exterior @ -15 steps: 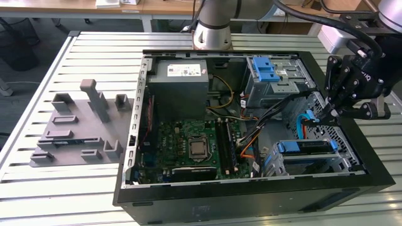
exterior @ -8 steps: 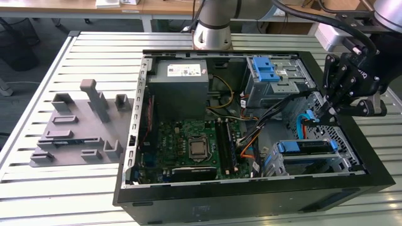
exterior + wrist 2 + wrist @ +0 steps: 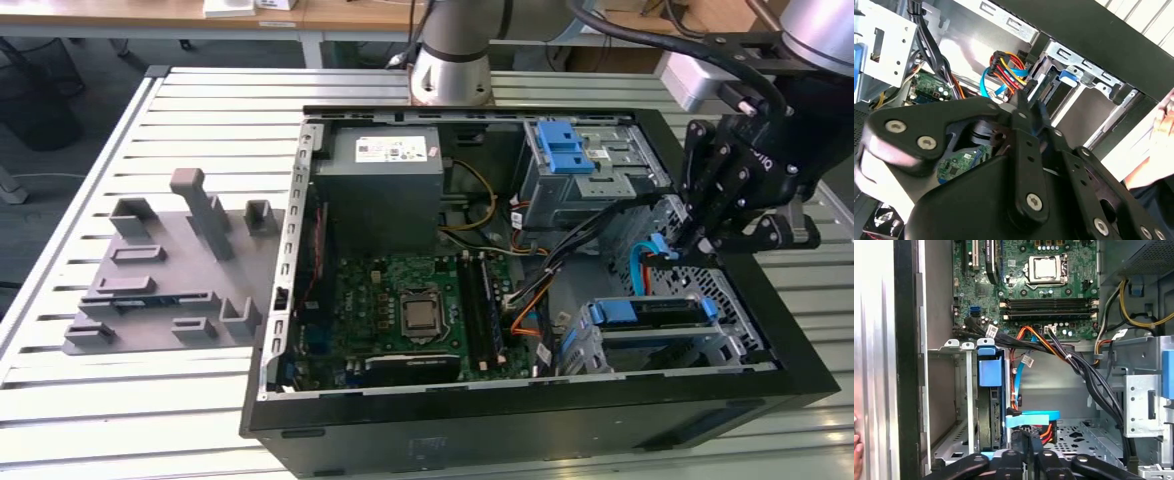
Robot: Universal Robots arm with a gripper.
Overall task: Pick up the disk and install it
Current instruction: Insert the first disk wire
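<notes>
Disk (image 3: 657, 312): we judge it rigid, dense, shock-sensitive; we grip its blue carrier edges.
Gripper (image 3: 697, 243): beside the drive cage; fingers nearly closed, apparently empty.

No print can be read on the power supply: the white sticker (image 3: 395, 151) on the grey power supply box (image 3: 379, 195), far inside the computer case (image 3: 801, 350), carries lines too small to make out.

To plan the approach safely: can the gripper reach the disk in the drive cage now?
Probably yes: the disk stands in the cage with its blue top uncovered, the gripper beside it; the blue cable nearby might snag.
</notes>
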